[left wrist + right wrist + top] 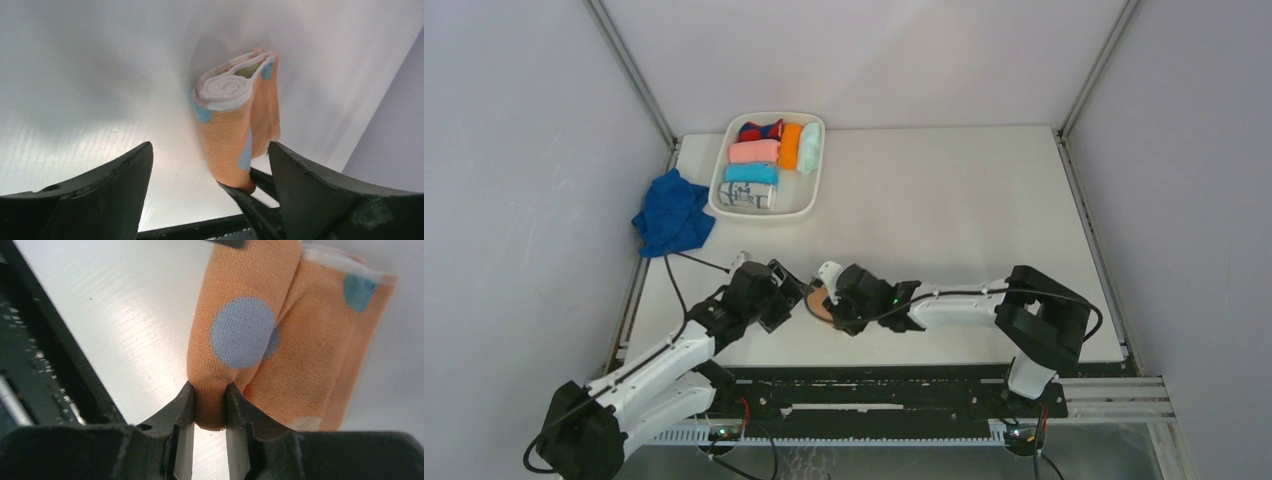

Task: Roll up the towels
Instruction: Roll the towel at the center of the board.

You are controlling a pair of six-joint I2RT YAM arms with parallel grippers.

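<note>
The peach-orange towel with pale blue spots [817, 305] is rolled into a tight spiral near the table's front edge, between both grippers. My right gripper [210, 407] is shut on one end of the peach roll [240, 335]. My left gripper [210, 150] is open, and the roll [232, 132] stands between its fingers, nearer the right finger [310, 190], with no visible contact. In the top view the left gripper [790, 297] and the right gripper [832, 300] face each other. The royal-blue towel [672, 213] lies crumpled at the table's left edge.
A white tray [769, 216] at the back left holds rolled cloths: pink [754, 151], plain orange [791, 145], mint [810, 147], light blue [751, 173], white printed [746, 195] and a red-and-blue one [761, 130]. A black rail [874, 395] runs along the front.
</note>
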